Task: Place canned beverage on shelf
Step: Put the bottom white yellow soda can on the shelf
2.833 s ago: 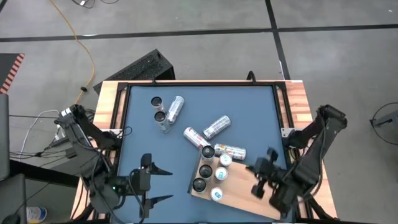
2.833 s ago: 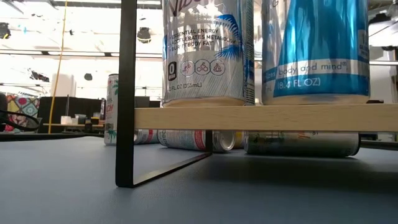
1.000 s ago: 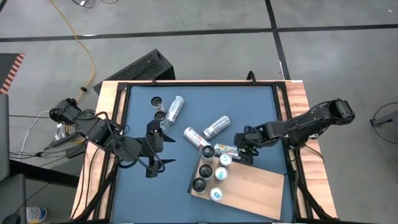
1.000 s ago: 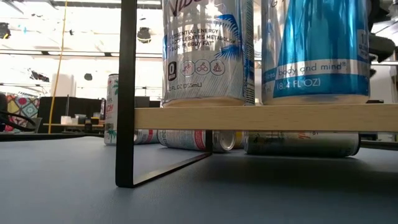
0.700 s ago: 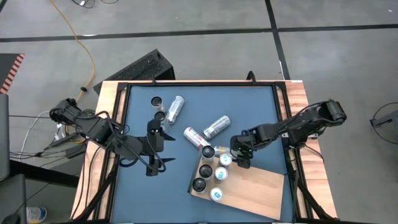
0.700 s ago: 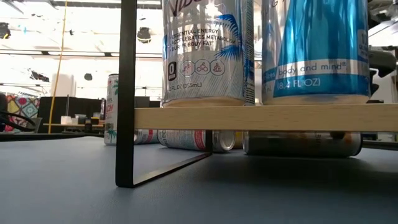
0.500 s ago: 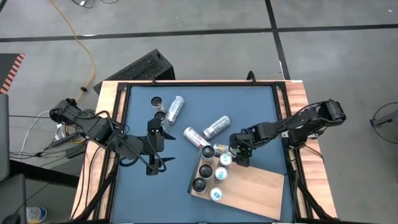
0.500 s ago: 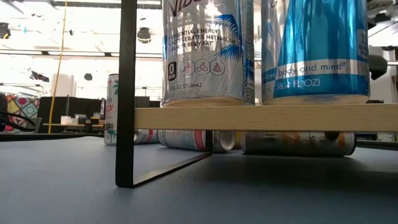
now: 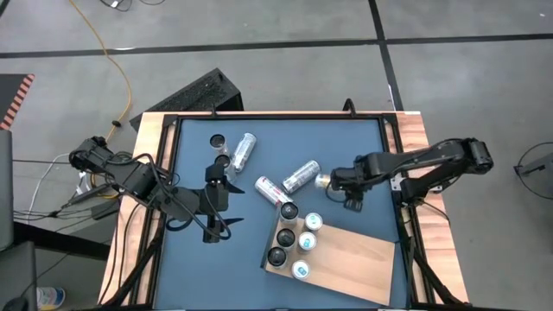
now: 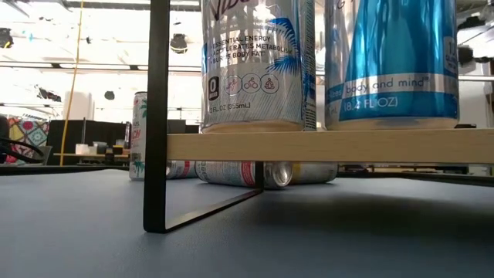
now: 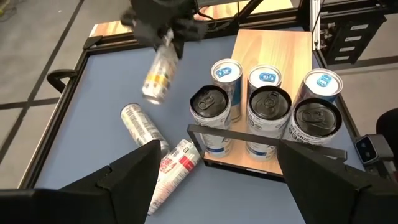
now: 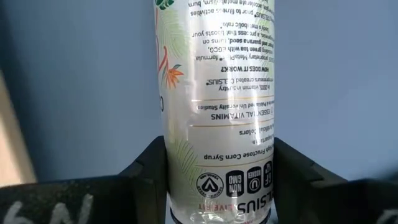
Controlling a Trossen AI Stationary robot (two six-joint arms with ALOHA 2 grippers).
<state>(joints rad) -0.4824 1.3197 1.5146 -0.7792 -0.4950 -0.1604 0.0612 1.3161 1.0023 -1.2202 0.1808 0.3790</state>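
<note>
The right gripper [image 9: 340, 183], now grasping a can [image 12: 214, 112], has lifted it off the desk [image 9: 346, 142] beside the shelf [image 9: 359, 263].

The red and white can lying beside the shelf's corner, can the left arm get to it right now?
Probably yes. The left gripper stands open, pointing toward the red and white can, with only bare tabletop between them. The right gripper holds another can farther off, clear of that path.
</note>
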